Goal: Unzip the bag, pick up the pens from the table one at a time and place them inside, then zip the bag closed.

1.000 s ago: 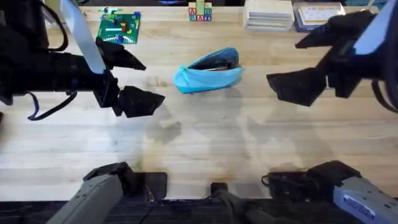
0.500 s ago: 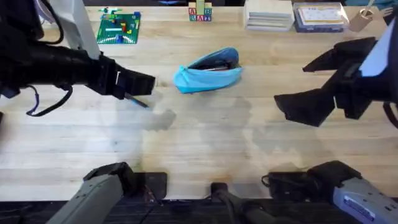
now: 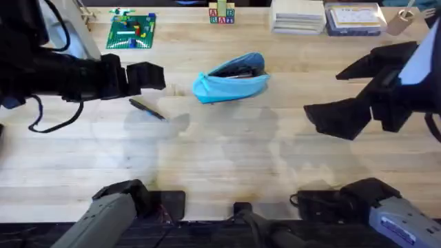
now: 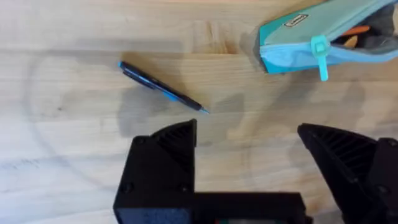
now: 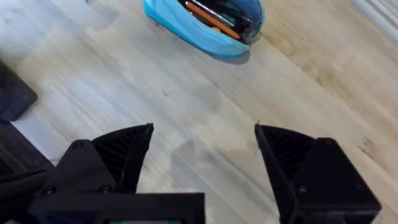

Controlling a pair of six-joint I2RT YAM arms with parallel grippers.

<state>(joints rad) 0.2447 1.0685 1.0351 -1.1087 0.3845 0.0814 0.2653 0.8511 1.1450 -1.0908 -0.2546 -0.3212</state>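
- While the right gripper stays in its place with jaws wide apart and empty, the left gripper has pulled back to the left.
- Its jaws are now wide open, holding nothing.
- One dark pen now lies free on the table, just below the left gripper.
- Unzipped, the light blue bag has not moved, with pens inside.

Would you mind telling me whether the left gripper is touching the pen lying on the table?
Apart. In the left wrist view, bare table shows between the pen and the open fingers of the left gripper.
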